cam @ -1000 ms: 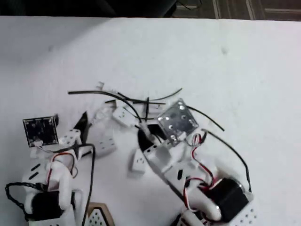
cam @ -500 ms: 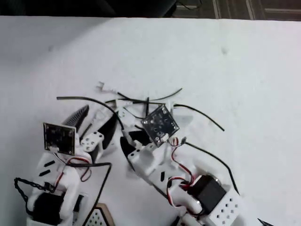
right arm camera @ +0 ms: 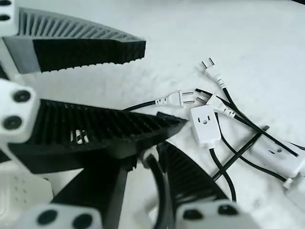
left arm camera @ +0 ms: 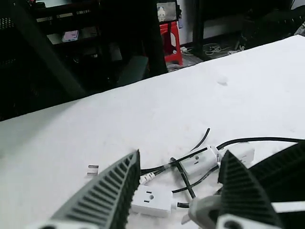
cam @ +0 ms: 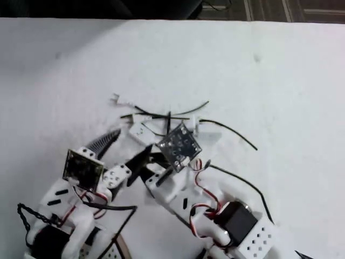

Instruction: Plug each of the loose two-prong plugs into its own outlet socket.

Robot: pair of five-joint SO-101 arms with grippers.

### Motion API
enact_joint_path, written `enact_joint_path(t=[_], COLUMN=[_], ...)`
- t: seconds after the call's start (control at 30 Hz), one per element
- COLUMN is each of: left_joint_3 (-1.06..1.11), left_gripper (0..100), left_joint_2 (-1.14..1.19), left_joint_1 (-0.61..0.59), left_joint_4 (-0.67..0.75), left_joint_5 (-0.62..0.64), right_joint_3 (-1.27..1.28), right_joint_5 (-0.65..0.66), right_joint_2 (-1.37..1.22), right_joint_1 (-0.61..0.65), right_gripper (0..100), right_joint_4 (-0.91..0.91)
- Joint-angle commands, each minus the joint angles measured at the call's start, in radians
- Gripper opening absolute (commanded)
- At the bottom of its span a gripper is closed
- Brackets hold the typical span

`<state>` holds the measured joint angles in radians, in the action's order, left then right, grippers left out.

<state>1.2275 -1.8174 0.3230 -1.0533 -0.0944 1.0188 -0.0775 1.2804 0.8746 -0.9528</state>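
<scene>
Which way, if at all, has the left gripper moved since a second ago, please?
Yes. The left gripper shifted right, past the unmoved loose plug, towards the cords.

On your table (cam: 280, 70), a heap of cords (cam: 168, 116) and sockets lies in the middle. Both grippers sit at its near side, the left gripper (left arm camera: 181, 155) just left of the right gripper (right arm camera: 153, 152). One socket (left arm camera: 151, 200) lies just past the left gripper's tips. A cord (right arm camera: 158, 191) sits in the right gripper. One plug (cam: 115, 99) lies at the heap's far left.
</scene>
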Motion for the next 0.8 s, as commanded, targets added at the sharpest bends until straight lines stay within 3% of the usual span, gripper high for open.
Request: enact_joint_path(t=[0.0, 0.13, 0.3, 0.5, 0.63, 0.77], left_joint_3=[-0.025, -0.061, -0.144, -0.087, 0.032, 0.153], left_gripper=[27, 27, 27, 27, 27, 27], left_joint_2=[-0.008, -0.008, -0.008, -0.008, -0.008, -0.008], left_joint_1=[-0.035, -0.186, -0.519, -0.878, -1.007, -1.064], left_joint_4=[-0.005, -0.017, -0.074, -0.081, -0.063, -0.064], left_joint_5=[-0.014, -0.014, -0.012, -0.021, -0.031, -0.117], right_joint_3=[0.003, 0.008, -0.006, -0.124, -0.224, -0.287], right_joint_5=[0.012, 0.012, 0.008, -0.038, -0.078, -0.115], right_joint_2=[0.005, 0.005, -0.070, -0.354, -0.544, -0.710], right_joint_1=[-0.001, -0.001, -0.001, 0.002, 0.002, 0.002], right_gripper=[1.7, 1.6, 1.6, 1.6, 1.6, 1.6], right_joint_4=[0.016, 0.019, 0.019, 0.024, 0.031, 0.084])
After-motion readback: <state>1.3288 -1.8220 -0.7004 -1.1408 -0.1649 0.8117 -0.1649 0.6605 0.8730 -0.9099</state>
